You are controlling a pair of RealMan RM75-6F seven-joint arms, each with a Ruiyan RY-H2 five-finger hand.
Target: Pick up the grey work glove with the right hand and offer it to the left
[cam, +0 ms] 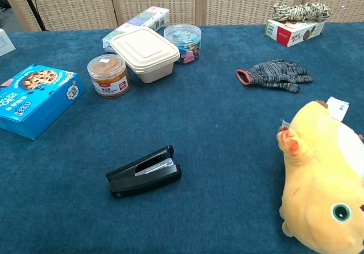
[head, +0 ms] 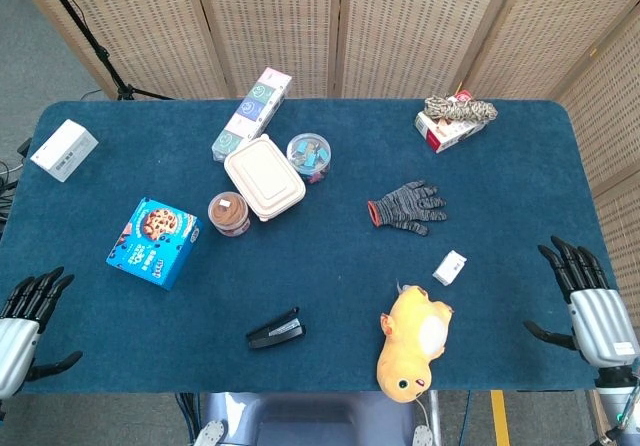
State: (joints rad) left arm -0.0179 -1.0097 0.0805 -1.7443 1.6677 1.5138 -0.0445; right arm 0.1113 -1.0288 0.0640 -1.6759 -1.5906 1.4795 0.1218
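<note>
Two robot hands are seen at the bottom corners of the head view. The right hand (head: 590,308) is made with black fingers and a ribbed silver back. The left hand (head: 22,322) is built the same way.

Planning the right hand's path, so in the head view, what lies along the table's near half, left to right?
Left hand → cookie box → stapler → plush toy → small white box → right hand. The glove lies further back, above the plush.
</note>
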